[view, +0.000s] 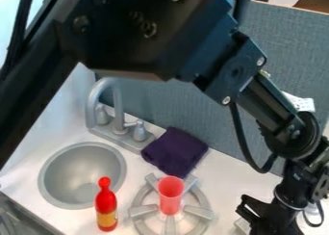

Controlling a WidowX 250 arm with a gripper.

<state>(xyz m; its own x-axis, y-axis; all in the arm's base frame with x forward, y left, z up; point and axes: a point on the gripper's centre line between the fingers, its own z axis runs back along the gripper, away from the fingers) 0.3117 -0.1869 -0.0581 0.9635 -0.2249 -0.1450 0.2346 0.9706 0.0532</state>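
Standing upright on the gray burner, a red cup shares the white worktop with a red squeeze bottle, its lower part yellow, upright between the burner and a round gray sink. The cup's contents are too indistinct to tell. A folded purple cloth lies behind, near the faucet. At lower right, well apart from the cup, hangs the end effector; whether it is spread or pressed together cannot be told.
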